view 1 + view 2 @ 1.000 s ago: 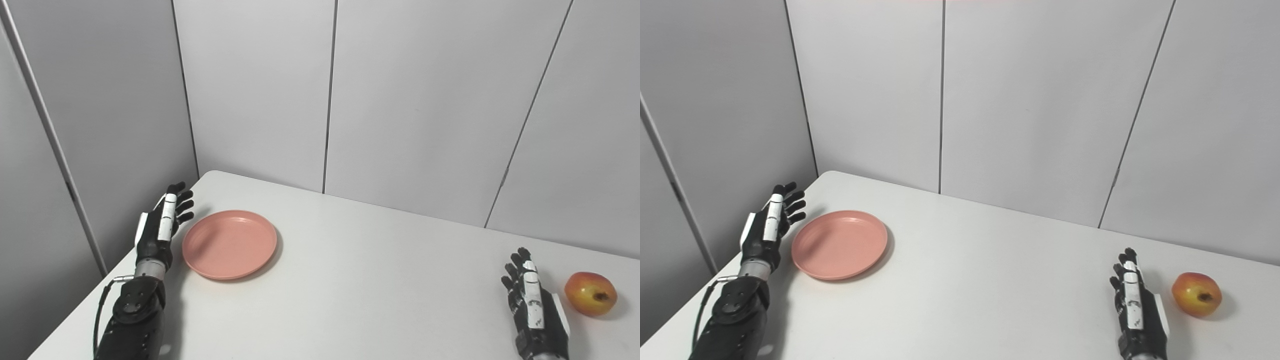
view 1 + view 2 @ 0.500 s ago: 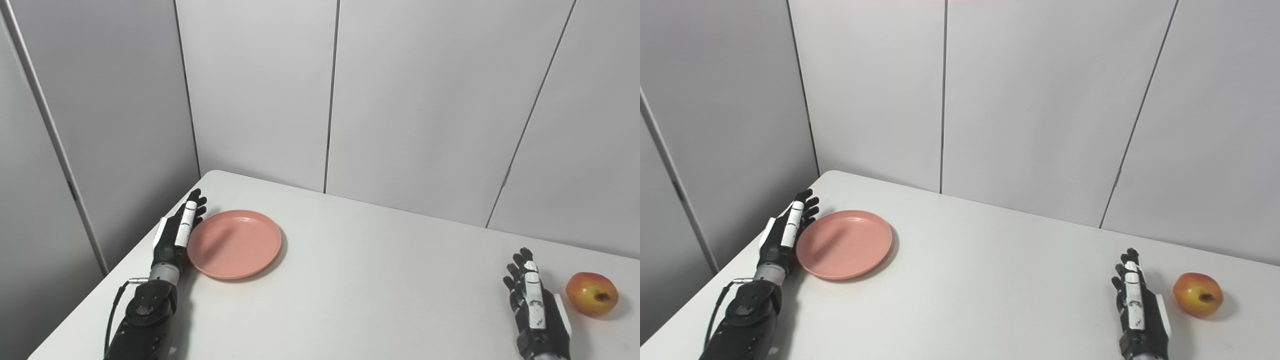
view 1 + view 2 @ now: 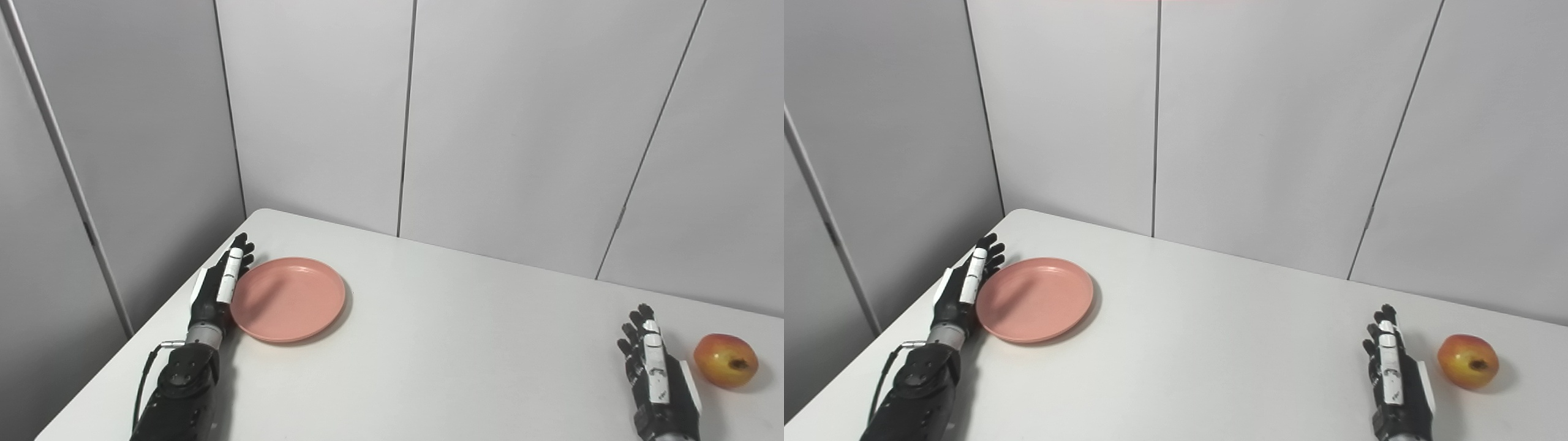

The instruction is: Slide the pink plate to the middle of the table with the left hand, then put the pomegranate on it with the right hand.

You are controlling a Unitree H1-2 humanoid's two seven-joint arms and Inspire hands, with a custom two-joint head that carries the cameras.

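Observation:
The pink plate (image 3: 288, 298) lies flat on the white table (image 3: 441, 343) near its far left corner. My left hand (image 3: 215, 289) is open, fingers straight, standing edge-on against the plate's left rim. The pomegranate (image 3: 726, 360), red and yellow, rests on the table at the right. My right hand (image 3: 655, 378) is open and empty, resting on the table just left of the pomegranate, a small gap between them. Both show in the right eye view too: the plate (image 3: 1035, 299) and the pomegranate (image 3: 1467, 361).
Grey wall panels (image 3: 502, 122) close off the table at the back and left. The table's left edge (image 3: 131, 343) runs just beside my left forearm. Bare table surface lies between the plate and my right hand.
My left hand moved right from beside the plate until it came against the plate's left rim, fingers straightened. The plate shifted slightly right. The right hand and pomegranate stayed put.

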